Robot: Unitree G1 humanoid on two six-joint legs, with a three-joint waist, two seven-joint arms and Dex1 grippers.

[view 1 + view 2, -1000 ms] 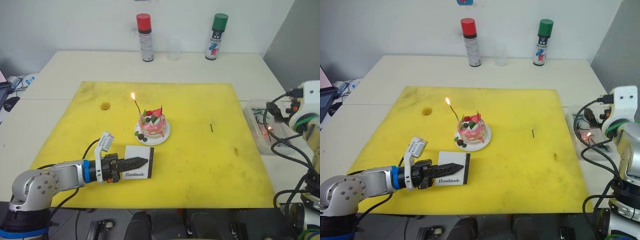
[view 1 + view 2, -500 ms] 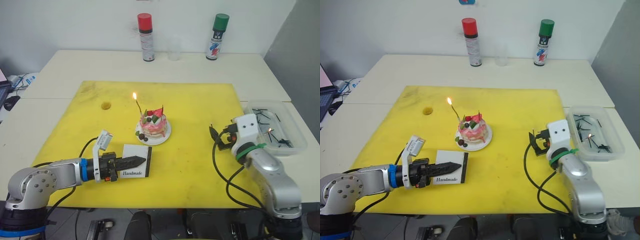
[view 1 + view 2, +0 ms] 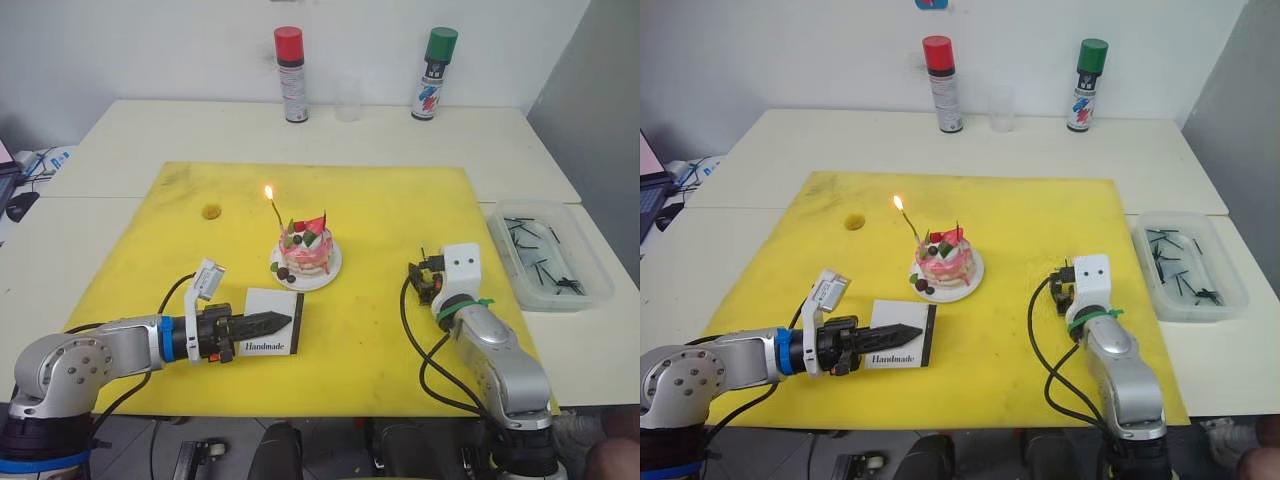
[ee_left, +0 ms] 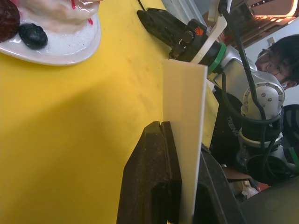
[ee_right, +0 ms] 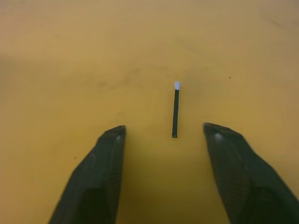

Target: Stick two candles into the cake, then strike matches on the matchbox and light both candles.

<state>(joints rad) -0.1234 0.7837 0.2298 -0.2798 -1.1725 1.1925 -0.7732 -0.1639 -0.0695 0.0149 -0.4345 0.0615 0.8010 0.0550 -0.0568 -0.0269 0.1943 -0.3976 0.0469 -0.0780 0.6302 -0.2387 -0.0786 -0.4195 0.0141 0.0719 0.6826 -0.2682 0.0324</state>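
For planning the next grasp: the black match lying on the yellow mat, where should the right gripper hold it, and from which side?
Probably the match at mid-shaft, away from its white tip, from straight above. It lies flat between the right gripper's open fingers, which already straddle it crosswise.

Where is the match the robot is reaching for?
The match lies on the yellow mat, right of the cake, just ahead of the open right gripper.

Head stereo downward; wrist views close.
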